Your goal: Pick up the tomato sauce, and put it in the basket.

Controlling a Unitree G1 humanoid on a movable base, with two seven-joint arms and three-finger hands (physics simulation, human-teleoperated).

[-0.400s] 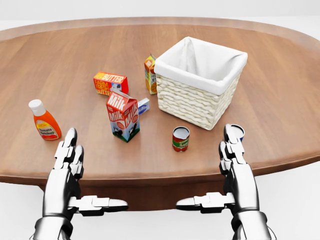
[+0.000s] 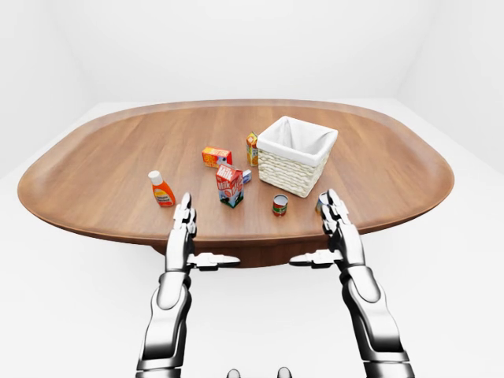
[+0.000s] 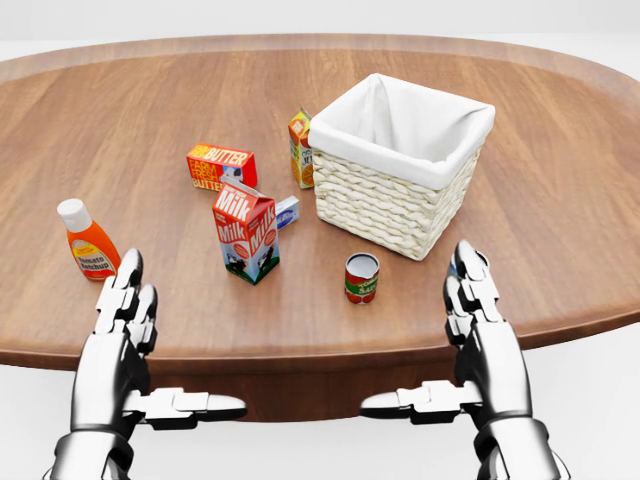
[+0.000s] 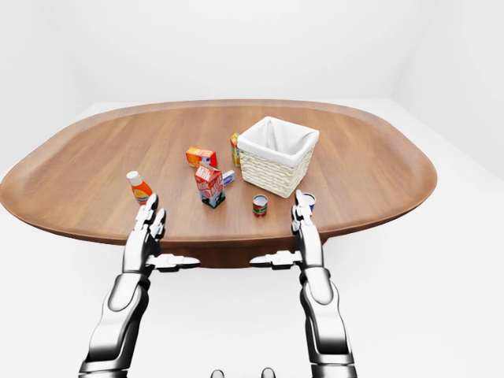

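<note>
The tomato sauce is a small red-and-green can [image 3: 361,277] that stands upright on the wooden table [image 3: 560,200], just below the left corner of the white-lined wicker basket [image 3: 396,190]. My left hand [image 3: 172,345] is open at the table's near edge, well left of the can, below an orange bottle. My right hand [image 3: 420,330] is open at the near edge, right of the can and apart from it. Both hands are empty, fingers straight, thumbs pointing inward.
An orange sauce bottle [image 3: 88,245] stands at the left. A milk carton [image 3: 246,231], a butter box [image 3: 220,166], a juice carton [image 3: 301,147] and a small blue-white box [image 3: 288,209] stand left of the basket. A blue can [image 4: 309,201] stands by my right fingertips.
</note>
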